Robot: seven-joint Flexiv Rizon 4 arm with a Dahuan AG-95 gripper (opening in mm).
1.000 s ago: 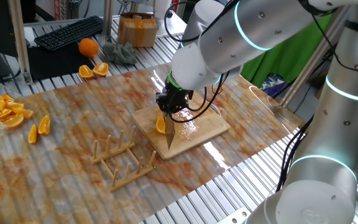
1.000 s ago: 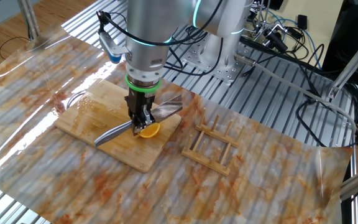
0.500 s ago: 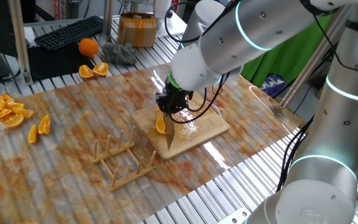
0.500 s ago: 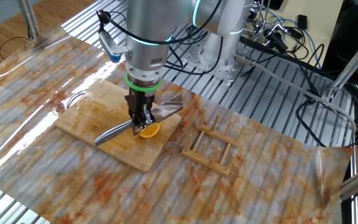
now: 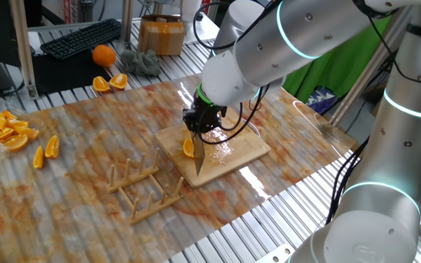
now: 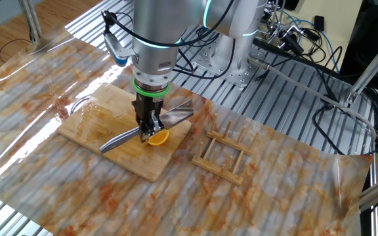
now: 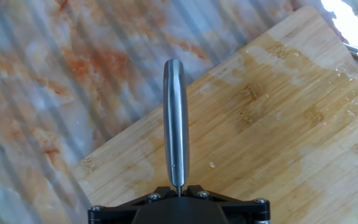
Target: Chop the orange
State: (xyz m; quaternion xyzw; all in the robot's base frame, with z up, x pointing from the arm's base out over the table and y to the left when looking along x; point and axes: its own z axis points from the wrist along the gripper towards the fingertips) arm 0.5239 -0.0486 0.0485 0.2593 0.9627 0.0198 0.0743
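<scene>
A small crescent orange piece (image 5: 188,147) (image 6: 157,137) lies on the wooden board (image 5: 240,150) (image 6: 94,118) (image 7: 278,124). My gripper (image 5: 199,126) (image 6: 147,124) (image 7: 178,190) is shut on a steel knife (image 5: 199,159) (image 6: 120,139) (image 7: 175,124). The knife lies low over the board, its blade right beside the orange piece; contact cannot be told. In the hand view only the knife's steel handle and the board show; the orange piece is hidden there.
A wooden rack (image 5: 143,186) (image 6: 224,154) stands next to the board. A heap of orange wedges (image 5: 6,130), two loose wedges (image 5: 44,152), two more pieces (image 5: 110,82), a whole orange (image 5: 104,55) and a keyboard (image 5: 82,36) lie at the far left.
</scene>
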